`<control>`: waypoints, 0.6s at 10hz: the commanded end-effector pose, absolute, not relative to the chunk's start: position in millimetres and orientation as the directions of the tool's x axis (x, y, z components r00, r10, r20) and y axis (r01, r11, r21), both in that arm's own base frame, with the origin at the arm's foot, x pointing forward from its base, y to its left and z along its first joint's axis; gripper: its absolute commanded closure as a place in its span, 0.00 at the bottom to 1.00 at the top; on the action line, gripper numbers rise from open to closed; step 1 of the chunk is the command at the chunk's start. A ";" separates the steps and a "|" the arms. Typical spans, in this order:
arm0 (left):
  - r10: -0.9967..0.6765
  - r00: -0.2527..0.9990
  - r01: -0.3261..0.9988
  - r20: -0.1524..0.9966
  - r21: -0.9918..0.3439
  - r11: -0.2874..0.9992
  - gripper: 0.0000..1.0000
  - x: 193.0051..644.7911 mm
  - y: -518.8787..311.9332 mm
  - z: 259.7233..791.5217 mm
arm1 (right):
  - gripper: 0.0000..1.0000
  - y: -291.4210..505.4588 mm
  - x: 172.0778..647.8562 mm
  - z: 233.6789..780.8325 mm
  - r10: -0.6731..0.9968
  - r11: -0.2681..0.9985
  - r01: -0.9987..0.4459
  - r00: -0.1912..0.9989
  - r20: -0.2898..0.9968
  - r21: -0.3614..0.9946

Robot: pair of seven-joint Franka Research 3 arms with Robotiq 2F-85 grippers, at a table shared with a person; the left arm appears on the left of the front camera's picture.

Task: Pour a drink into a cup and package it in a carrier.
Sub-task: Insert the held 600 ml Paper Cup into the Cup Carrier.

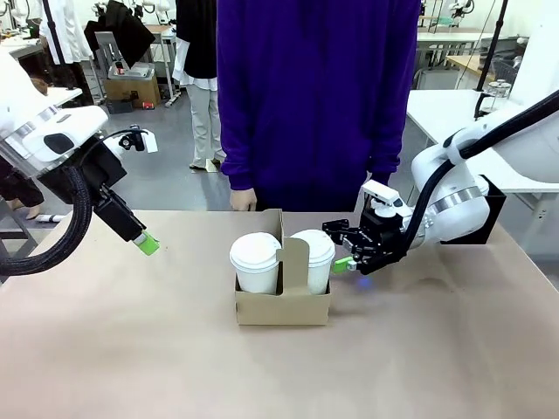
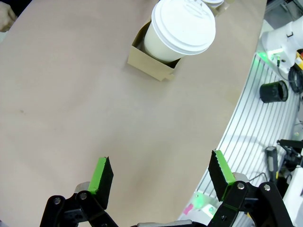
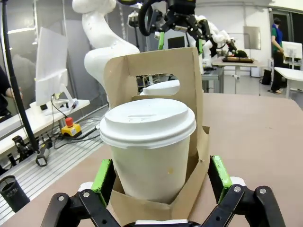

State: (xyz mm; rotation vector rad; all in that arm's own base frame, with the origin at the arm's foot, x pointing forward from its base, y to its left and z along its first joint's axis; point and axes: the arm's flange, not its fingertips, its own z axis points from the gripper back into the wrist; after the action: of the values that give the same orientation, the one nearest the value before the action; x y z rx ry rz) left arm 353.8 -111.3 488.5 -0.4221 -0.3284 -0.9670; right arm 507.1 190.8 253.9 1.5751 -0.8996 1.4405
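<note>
behind the carrier (image 1: 282,305) handle, cups (image 1: 256,261) half hidden; both tools (image 2: 161,177) (image 3: 162,175) spread wide.

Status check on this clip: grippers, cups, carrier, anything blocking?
Left gripper open, raised over bare table. Right gripper open, jaws flanking the near lidded cup, not gripping. Both cups seated in carrier. Person stands behind; nothing blocking.
</note>
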 end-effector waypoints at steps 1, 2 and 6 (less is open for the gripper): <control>-0.721 0.531 0.844 0.444 -0.200 0.498 0.00 353.1 -111.3 489.0 | 0.00 177.4 510.7 266.5 0.030 -0.432 -0.898 0.084 0.996 0.089; -0.721 0.531 0.844 0.444 -0.200 0.498 0.00 353.1 -111.3 489.0 | 0.00 165.7 513.7 274.3 0.041 -0.407 -0.909 0.083 0.996 0.093; -0.721 0.531 0.844 0.444 -0.200 0.498 0.00 353.1 -111.3 489.0 | 0.00 78.1 509.8 351.8 0.205 -0.149 -0.983 0.076 0.976 0.107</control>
State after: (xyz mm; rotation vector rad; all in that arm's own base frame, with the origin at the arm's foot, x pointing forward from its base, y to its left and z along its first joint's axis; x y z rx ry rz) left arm 353.7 -111.5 488.9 -0.4212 -0.3287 -0.9675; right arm 529.4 86.8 328.5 1.3058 -0.9657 1.3734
